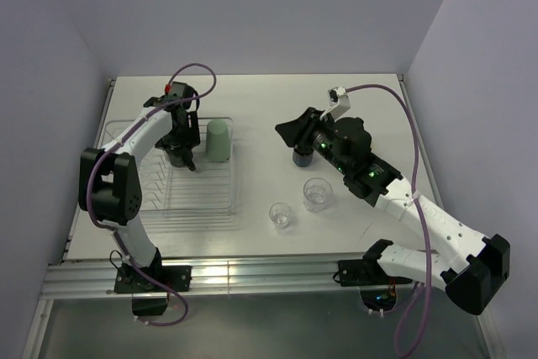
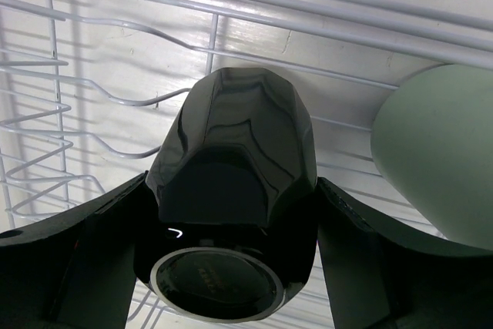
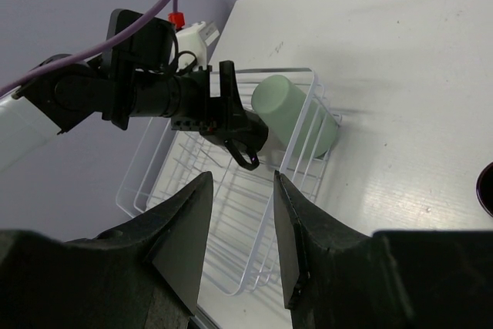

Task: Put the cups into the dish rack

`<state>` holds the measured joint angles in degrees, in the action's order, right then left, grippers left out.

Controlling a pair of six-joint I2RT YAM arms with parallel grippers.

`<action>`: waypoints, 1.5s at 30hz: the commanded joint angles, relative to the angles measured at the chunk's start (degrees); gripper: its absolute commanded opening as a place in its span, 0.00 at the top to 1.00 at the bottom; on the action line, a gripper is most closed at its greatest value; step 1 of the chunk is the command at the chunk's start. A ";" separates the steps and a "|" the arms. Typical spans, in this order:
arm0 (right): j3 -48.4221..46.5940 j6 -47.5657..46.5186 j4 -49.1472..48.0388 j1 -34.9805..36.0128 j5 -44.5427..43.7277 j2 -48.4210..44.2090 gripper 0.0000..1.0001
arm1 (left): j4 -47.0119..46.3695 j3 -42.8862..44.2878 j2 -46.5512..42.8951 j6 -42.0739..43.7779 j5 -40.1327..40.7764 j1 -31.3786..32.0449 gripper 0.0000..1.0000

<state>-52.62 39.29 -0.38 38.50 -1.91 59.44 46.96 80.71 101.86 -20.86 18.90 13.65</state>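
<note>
The left gripper (image 1: pixel 180 155) gripped the black mug (image 2: pixel 231 159) inside the wire rack (image 1: pixel 234 187). Its fingers hid the mug's sides. A mint cup (image 1: pixel 218 140) sat at the mug's 3 o'clock. The right gripper (image 3: pixel 240 190) gaped, empty, half hiding a dark mug (image 1: pixel 299 158). The table (image 1: pixel 353 90) was white and the walls (image 1: pixel 252 6) pale.

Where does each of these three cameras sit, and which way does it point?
Top: high behind the robot, looking down at the table; left arm and right arm show.
Left wrist: looks down at a black mug between its own fingers.
Right wrist: looks across at the rack and left arm, over its own fingers.
All share the green cup.
</note>
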 commanded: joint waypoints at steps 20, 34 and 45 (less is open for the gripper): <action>-2.57 -1.41 -1.20 1.49 -0.90 0.85 0.52 | -3.72 -0.37 -1.84 -1.02 0.79 0.15 0.01; -5.90 -3.69 4.67 2.28 -3.62 2.34 0.52 | -3.89 0.33 -7.20 -1.46 0.27 0.06 0.01; -16.98 -4.23 28.93 1.49 -30.14 8.05 0.46 | -4.41 2.96 -18.80 -1.73 0.62 -0.03 0.01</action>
<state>-65.80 34.85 18.94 40.66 -19.44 66.28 44.01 80.97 87.92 -21.96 18.94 13.63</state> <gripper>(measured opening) 0.532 0.992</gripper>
